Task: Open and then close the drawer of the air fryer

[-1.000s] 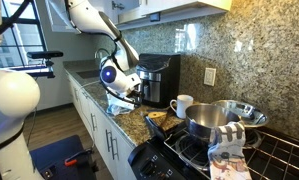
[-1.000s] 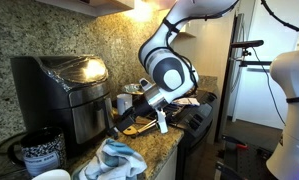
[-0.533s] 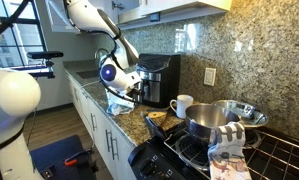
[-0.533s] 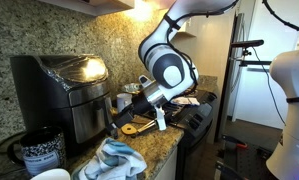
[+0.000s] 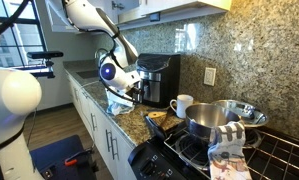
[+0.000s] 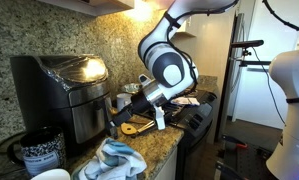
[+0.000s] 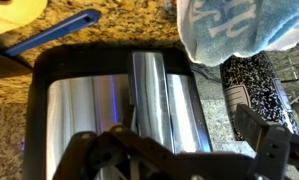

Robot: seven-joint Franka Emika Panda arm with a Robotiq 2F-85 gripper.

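The black air fryer (image 5: 159, 78) stands on the granite counter against the wall and also shows in the other exterior view (image 6: 61, 92). Its drawer (image 6: 86, 120) is the shiny steel lower front and looks flush with the body. In the wrist view the fryer's shiny front (image 7: 84, 105) fills the frame, with the silver drawer handle (image 7: 149, 85) in the middle. My gripper (image 7: 179, 150) is open, its fingers (image 7: 272, 140) spread wide to either side of the handle, close to it but not shut on it. In both exterior views the gripper (image 5: 138, 92) (image 6: 119, 120) is right at the fryer's front.
A blue-white cloth (image 6: 117, 157) lies on the counter in front of the fryer. A dark patterned mug (image 6: 36, 152) stands near it. A white mug (image 5: 181, 105) and a steel pot (image 5: 211, 122) on the stove are beside the fryer. A blue utensil (image 7: 54, 35) lies on the counter.
My gripper has crept slightly closer to the fryer's front. The drawer has not visibly moved.
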